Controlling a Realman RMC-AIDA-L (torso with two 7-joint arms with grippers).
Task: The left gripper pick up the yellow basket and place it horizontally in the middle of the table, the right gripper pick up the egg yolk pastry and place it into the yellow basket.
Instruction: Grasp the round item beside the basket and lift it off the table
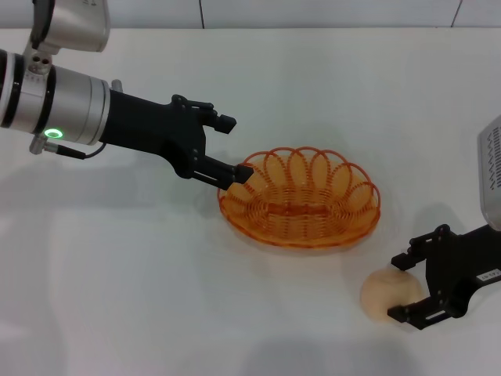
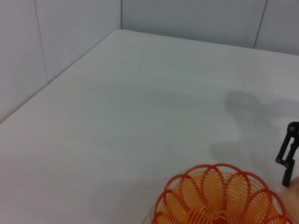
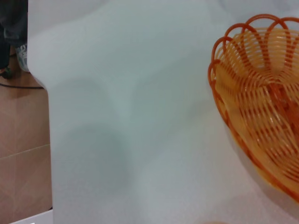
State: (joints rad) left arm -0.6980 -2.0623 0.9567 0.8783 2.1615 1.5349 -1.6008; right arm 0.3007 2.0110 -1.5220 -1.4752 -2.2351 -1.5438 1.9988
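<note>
Right gripper [image 1: 409, 291]: fingers spread around the pastry [image 1: 386, 294], near right of the table [image 1: 117, 274]. Close gently; you'd likely dent it otherwise. Left gripper [image 1: 233, 149], spread, lower finger at the basket's [image 1: 301, 198] left rim. Basket sits mid-table, so you'll have a short carry.
</note>
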